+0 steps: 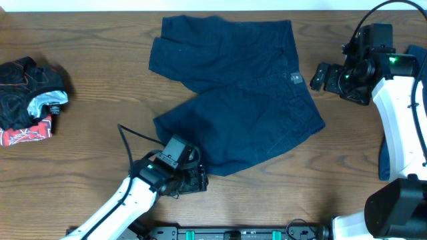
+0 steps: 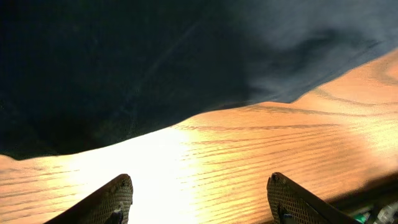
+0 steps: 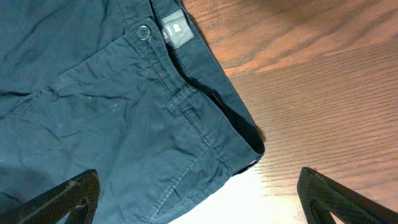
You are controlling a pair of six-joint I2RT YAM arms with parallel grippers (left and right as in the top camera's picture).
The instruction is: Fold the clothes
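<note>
The shorts are spread flat mid-table. The left gripper is held apart, empty, just beside their near edge. The right gripper is held wide apart at the waistband.

— How is the light on your feeds?
— Overhead looks even and sharp to me, with only soft shadows. My left wrist view blows out: white glare on the table, and the shorts are nearly black and blurred. Right wrist is crisp, with glare at its near edge.
</note>
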